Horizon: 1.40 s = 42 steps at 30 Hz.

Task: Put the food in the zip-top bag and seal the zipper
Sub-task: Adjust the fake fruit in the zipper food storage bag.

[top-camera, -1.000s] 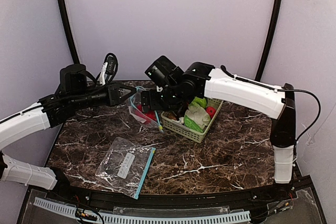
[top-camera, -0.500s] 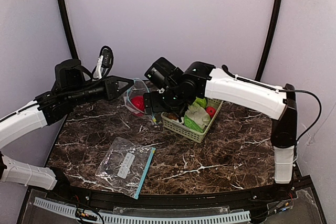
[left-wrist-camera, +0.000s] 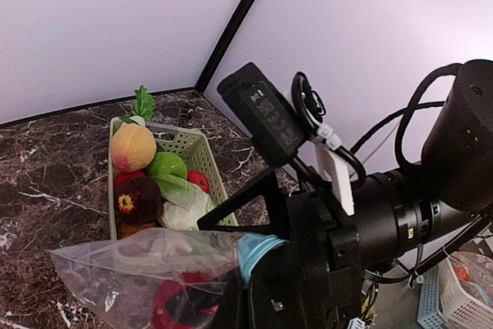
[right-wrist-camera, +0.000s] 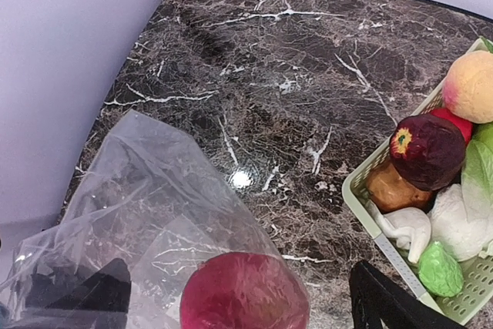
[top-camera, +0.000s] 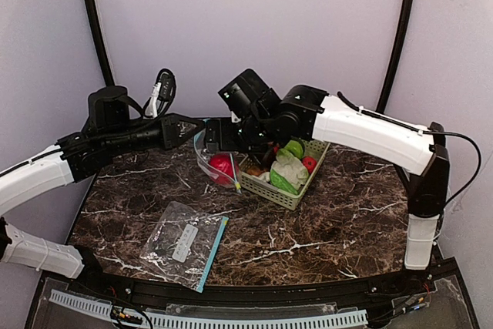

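Marbled desk point(top-camera: 323, 221), seen from above: my right gripper point(top-camera: 225, 141) had lifted clear, jaws spread, leaving one red fruit point(top-camera: 222, 166) inside the zip-top bag point(top-camera: 205, 152) pinched by my left gripper point(top-camera: 198, 130); remaining food point(top-camera: 289, 169) sat in the basket point(top-camera: 293, 195).

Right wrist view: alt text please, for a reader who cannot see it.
A clear plastic zip-top bag holding a round red toy fruit fills the lower left, over a dark marble table. At right, a pale green lattice basket holds more toy food, including an orange peach. The right gripper, open, shows at the bottom edge.
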Each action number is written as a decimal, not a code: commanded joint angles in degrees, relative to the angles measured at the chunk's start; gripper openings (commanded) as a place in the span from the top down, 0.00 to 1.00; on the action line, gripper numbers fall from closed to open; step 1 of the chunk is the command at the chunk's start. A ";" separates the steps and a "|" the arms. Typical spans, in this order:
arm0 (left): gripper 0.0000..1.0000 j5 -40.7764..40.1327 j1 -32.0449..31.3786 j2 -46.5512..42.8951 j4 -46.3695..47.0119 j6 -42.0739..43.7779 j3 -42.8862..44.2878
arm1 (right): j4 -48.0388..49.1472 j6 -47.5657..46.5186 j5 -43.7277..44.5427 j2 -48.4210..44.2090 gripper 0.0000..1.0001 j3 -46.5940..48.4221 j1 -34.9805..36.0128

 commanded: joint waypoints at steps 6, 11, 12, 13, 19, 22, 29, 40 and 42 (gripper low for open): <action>0.99 0.74 -0.96 -1.35 1.85 -2.38 2.80 | -0.86 -0.31 0.42 3.34 0.03 2.48 0.75; 0.99 1.57 -1.07 -1.34 3.11 -4.45 2.91 | 0.54 -0.53 0.05 3.29 0.03 2.47 0.79; 0.99 1.51 -1.07 -1.29 3.11 -4.65 2.92 | 1.27 -0.50 -0.02 2.83 0.03 1.82 0.78; 0.99 1.16 -1.07 -1.31 3.05 -4.69 2.75 | 2.06 -0.38 0.05 2.25 0.03 1.05 0.75; 0.99 -0.36 -1.08 -1.48 3.42 -7.97 1.62 | 9.74 0.46 -0.59 -3.13 0.02 -6.19 0.76; 0.99 -1.29 -1.10 -1.53 6.16 -12.19 -1.46 | 9.67 0.45 -0.29 -4.25 0.03 -7.17 0.75; 0.99 -4.50 -2.43 -0.65 13.13 -20.27 -9.63 | 3.22 -0.02 -0.72 -7.54 0.02 -10.57 -0.43; 0.99 -12.96 -8.92 5.95 23.75 -27.61 -18.77 | -6.64 -0.41 -7.59 -8.84 0.03 -17.80 -1.82; 0.99 -13.95 -9.95 7.46 25.27 -28.51 -19.73 | -5.23 -0.09 -8.60 -8.74 0.04 -19.79 -1.89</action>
